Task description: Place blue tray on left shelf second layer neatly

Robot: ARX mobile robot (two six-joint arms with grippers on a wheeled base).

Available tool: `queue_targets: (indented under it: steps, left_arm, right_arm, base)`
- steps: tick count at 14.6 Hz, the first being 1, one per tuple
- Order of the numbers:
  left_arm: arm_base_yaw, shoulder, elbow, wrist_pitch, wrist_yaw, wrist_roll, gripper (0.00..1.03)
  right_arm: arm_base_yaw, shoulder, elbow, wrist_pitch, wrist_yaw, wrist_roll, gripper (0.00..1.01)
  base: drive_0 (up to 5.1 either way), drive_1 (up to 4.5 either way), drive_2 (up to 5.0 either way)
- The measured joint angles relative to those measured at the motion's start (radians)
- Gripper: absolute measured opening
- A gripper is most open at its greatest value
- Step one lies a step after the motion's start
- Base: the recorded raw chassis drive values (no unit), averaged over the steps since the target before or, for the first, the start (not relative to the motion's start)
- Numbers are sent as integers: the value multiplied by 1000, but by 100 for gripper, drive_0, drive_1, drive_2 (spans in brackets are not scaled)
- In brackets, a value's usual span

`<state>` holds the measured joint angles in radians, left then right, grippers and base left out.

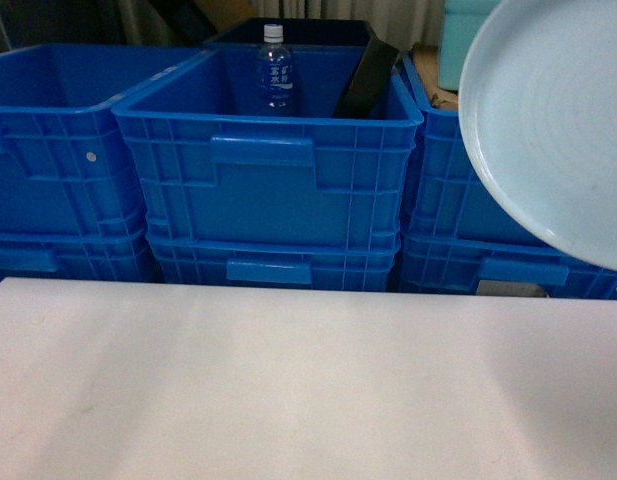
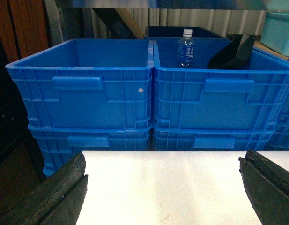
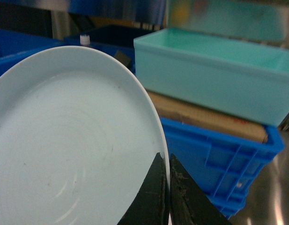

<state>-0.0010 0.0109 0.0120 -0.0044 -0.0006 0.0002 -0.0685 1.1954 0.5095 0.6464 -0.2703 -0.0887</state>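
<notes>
Pinching the rim of the pale blue tray [image 3: 64, 140], the right gripper [image 3: 166, 187] holds it tilted in the air above the white counter [image 1: 288, 380]; its fingers are closed narrow on the edge. Stiff, smooth, probably slippery and breakable. Left gripper [image 2: 163, 187] spread wide, empty.

Pale-blue round tray [image 3: 74, 145], tilted, held aloft

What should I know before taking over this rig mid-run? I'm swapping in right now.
Right gripper: shut on the rim of the pale blue tray, held up tilted at the right of the head view.
Left gripper: open, empty, above the white table.
Stacked blue crates stand behind the table; one holds a water bottle.
The left shelf is not clearly in view.
Done: tray picked up. Left: carry it to the shelf's second layer and set it neatly.
</notes>
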Motion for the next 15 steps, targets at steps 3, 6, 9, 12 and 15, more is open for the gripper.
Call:
queue_targets:
  steps: [3,6,9,12,15]
  left_arm:
    - [0,0,0,0,0,0,98]
    - [0,0,0,0,0,0,98]
    - [0,0,0,0,0,0,98]
    - [0,0,0,0,0,0,98]
    - [0,0,0,0,0,0,98]
  right_arm:
    - [43,-133,-72,61,114,-60,2]
    - [3,-252,-127,37,107,-63,2]
    - [25,-372,-171,12,167,-108,2]
    - [95,-423,-237,-27,240,-115,2]
    - [84,-368,-248,74,267,-111,2]
  base:
    - [0,0,0]
    - [0,0,0]
    - [0,0,0]
    - [0,0,0]
    - [0,0,0]
